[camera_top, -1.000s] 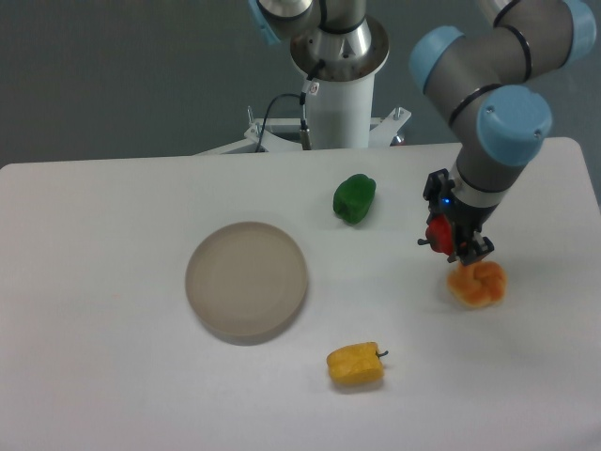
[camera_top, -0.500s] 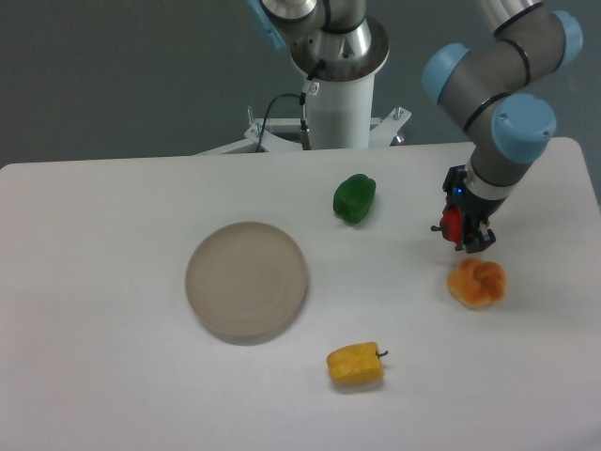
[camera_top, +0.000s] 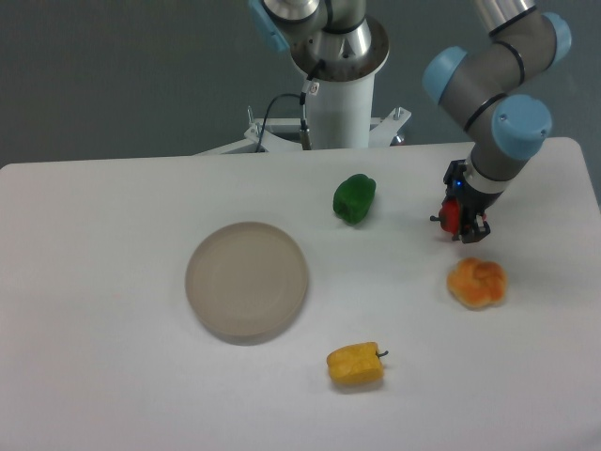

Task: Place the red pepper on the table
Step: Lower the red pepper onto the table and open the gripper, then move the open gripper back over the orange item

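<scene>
The end effector (camera_top: pixel 463 226) is at the right side of the scene and points down toward the surface (camera_top: pixel 113 376). It is clenched on the red pepper (camera_top: pixel 452 217), which shows as a small bright red shape between the dark fingers, with a short dark stem that sticks out to the left. From this view I cannot tell if the pepper touches the surface or hangs a little above it. The grey arm with blue joint caps comes down to it from the upper right.

Just near of the end effector, and apart from it, an orange-brown bread roll lies on the surface. A green pepper (camera_top: pixel 354 198) lies to the left of the end effector, toward the far middle of the surface. A yellow pepper (camera_top: pixel 355 365) lies at the near middle, with its stem to the right. A round grey-beige plate (camera_top: pixel 246 280) is left of the middle, well apart from the red pepper.
</scene>
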### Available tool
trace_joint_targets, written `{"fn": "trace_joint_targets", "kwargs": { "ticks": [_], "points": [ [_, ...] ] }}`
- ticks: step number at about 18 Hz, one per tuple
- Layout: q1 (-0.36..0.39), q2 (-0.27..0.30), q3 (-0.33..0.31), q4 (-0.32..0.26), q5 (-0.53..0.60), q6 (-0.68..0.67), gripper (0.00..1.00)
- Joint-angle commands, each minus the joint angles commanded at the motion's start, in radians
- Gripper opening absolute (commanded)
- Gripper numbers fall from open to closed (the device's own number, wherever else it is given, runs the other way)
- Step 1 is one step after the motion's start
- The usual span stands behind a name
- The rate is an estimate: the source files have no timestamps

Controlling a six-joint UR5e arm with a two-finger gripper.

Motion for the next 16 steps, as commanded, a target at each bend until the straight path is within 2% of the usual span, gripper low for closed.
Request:
{"fn": "trace_joint_targets", "kwargs": {
  "ticks": [2,4,7,11,14,16],
  "points": [
    [0.000,0.000,0.000,0.000,0.002,-0.002,0.53],
    [-0.002,0.000,0.000,-0.002,0.003,-0.014,1.00],
    [0.000,0.002,0.008,-0.005,0.003,-0.018,1.00],
    [-0.003,0.015,0.049,-0.024,0.006,-0.029,1.00],
    [-0.017,0.017,0.156,-0.130,0.003,-0.125,1.00],
    [-0.078,-0.008,0.276,-0.225,0.003,-0.173,1.00]
  ]
}}
